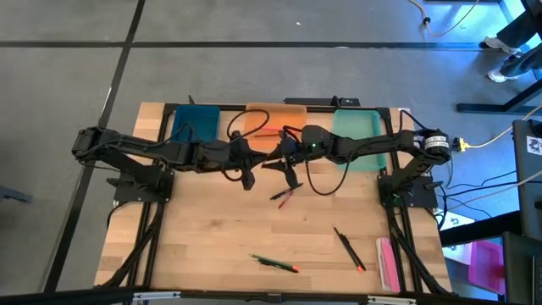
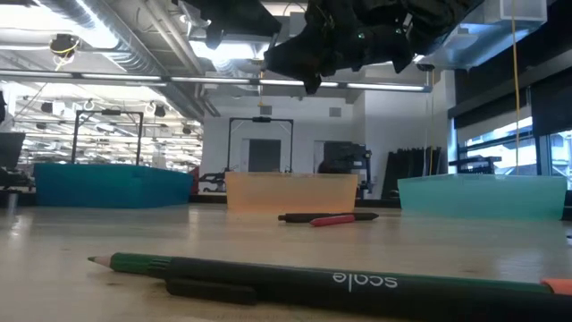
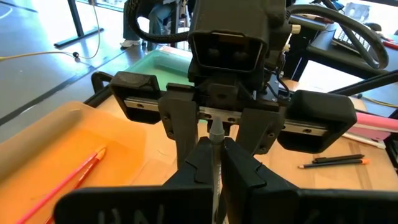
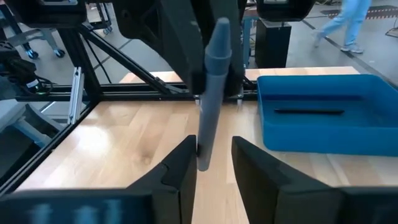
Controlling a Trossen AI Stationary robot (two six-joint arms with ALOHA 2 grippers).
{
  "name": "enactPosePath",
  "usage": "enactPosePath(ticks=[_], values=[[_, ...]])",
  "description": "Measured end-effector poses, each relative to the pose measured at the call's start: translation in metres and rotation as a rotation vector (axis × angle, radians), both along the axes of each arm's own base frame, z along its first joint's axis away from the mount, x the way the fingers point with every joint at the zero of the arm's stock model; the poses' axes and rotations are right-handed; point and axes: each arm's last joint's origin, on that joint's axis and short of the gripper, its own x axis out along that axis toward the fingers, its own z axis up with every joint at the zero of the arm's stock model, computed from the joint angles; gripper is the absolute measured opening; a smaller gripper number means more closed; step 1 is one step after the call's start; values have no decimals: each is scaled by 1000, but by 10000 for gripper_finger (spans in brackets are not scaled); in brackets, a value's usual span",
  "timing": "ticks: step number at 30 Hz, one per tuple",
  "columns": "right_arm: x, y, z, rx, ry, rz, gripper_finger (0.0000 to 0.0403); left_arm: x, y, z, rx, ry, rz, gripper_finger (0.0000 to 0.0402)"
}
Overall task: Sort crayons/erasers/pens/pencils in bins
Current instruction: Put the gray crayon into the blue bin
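Meeting above the table's middle, two dark arms reach toward each other in front of three bins along the far edge. At left is the blue bin point(image 1: 196, 121), with a dark stick lying inside. The left gripper point(image 3: 214, 163) is clamped tight on a grey crayon point(image 4: 211, 87), holding it out toward the other arm. The orange bin point(image 1: 273, 119) in the middle holds a red pencil point(image 3: 65, 180). The right gripper point(image 4: 214, 160) has its fingers parted on either side of the grey crayon, not pressing it. The green bin point(image 1: 356, 131) is at right. Loose on the wood lie a red and black pair point(image 1: 283, 196), a green pencil point(image 1: 275, 263), and a black pen point(image 1: 348, 248).
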Motion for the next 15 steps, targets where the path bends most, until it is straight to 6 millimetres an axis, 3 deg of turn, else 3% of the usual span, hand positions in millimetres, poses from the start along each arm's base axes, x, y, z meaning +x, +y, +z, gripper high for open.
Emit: enactPosePath(ticks=[15], values=[[0, 0, 0, -2, -1, 3, 27, 0, 0, 0, 22, 8, -5, 0]])
